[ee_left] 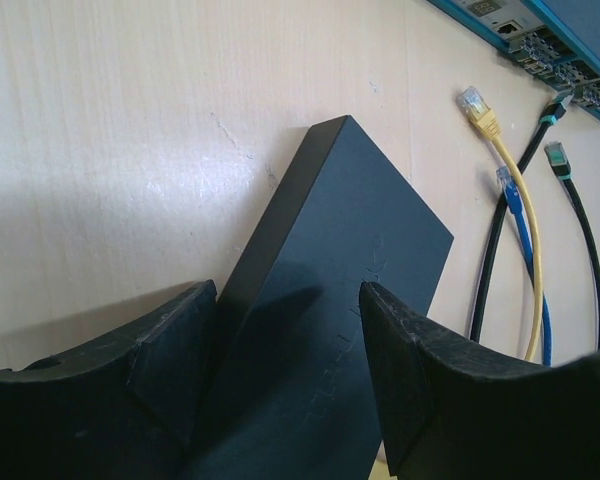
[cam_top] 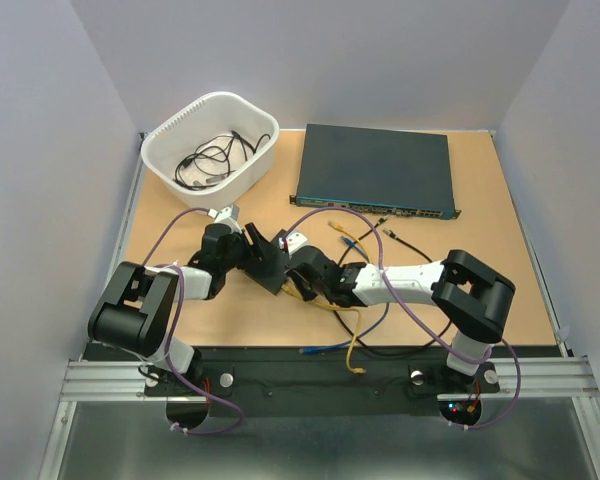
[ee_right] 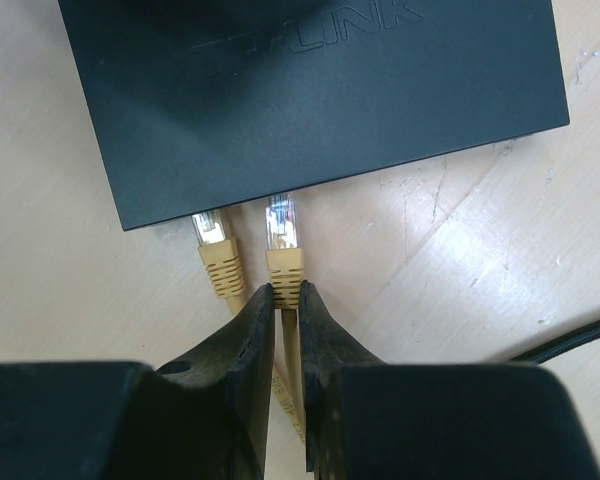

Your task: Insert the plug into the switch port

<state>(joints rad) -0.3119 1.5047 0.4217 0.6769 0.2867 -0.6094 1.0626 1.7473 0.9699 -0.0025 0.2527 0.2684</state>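
The small flat black box (ee_right: 310, 90) marked TP-LINK lies between both grippers; it also shows in the top view (cam_top: 268, 262). Its port edge faces my right gripper, and the sockets themselves are hidden under that edge. My right gripper (ee_right: 285, 300) is shut on the boot of a yellow plug (ee_right: 284, 225), whose clear tip sits right at the box's edge. A second yellow plug (ee_right: 212, 240) sits at the edge just left of it. My left gripper (ee_left: 285, 340) straddles the box (ee_left: 330, 300), with its fingers (ee_left: 170, 350) open and not gripping it.
The large dark unit (cam_top: 375, 170) lies at the back, its port row in the left wrist view (ee_left: 540, 40). Loose yellow (ee_left: 500, 170), blue (ee_left: 515, 200) and black (ee_left: 580, 210) cables lie beside the box. A white basket (cam_top: 165, 130) with cables stands back left.
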